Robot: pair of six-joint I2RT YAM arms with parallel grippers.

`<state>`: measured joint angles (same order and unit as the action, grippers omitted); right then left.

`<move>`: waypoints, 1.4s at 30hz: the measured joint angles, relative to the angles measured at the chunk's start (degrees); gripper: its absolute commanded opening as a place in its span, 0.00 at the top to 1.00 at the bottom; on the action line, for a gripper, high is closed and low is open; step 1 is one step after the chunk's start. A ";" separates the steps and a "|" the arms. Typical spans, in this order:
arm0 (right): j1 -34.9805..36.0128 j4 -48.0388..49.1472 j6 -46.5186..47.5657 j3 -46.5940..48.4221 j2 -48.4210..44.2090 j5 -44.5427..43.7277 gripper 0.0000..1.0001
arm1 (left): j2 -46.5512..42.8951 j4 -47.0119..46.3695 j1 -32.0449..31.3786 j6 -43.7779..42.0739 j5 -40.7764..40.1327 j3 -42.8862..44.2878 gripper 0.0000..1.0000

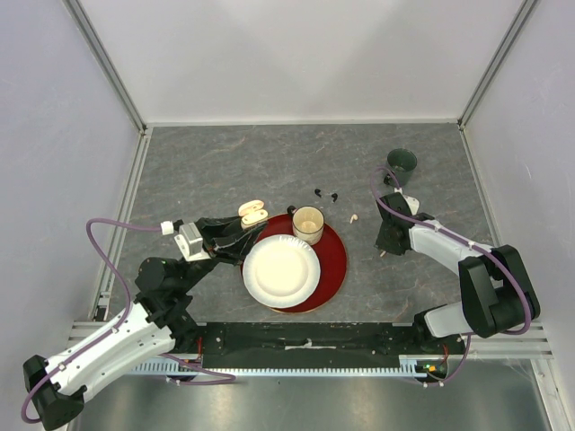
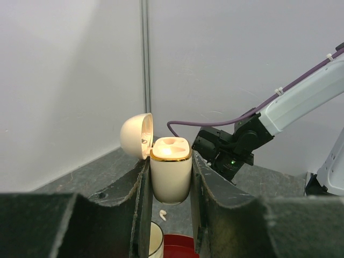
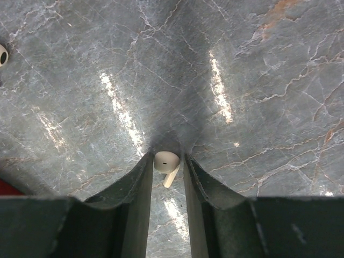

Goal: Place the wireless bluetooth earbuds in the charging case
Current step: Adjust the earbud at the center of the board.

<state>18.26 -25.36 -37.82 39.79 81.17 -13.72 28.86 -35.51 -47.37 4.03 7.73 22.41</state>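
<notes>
My left gripper is shut on the cream charging case and holds it upright above the table. Its lid is swung open and both sockets look empty. My right gripper points down at the table, its fingers narrowly open around a white earbud lying there. The left pad touches the earbud and a thin gap shows on the right. Another white earbud lies by the tray. Two black earbuds lie behind the cup.
A red round tray carries a white paper plate and a cream mug. A dark green cup stands at the back right, behind my right arm. White walls close the table in on three sides.
</notes>
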 measured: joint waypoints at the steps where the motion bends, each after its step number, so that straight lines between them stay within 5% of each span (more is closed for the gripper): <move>1: 0.00 0.00 0.00 0.00 0.00 -0.13 0.66 | -0.07 -0.02 0.00 0.00 -0.02 -0.04 0.98; 16: 1.22 -0.33 1.60 0.00 -0.98 -0.57 0.81 | -0.09 0.07 0.00 0.02 -0.09 -0.24 0.98; 31: 18.32 4.57 9.51 9.84 -25.83 -6.25 0.94 | 1.62 0.04 0.00 0.02 -0.09 -0.24 0.98; 42: 32.22 13.44 18.60 20.17 -28.81 -9.86 1.00 | 5.31 -1.09 0.00 0.07 0.11 -0.24 0.98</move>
<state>50.48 -11.92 -19.22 59.96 52.36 -23.57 34.17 -36.60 -47.37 4.10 7.84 22.17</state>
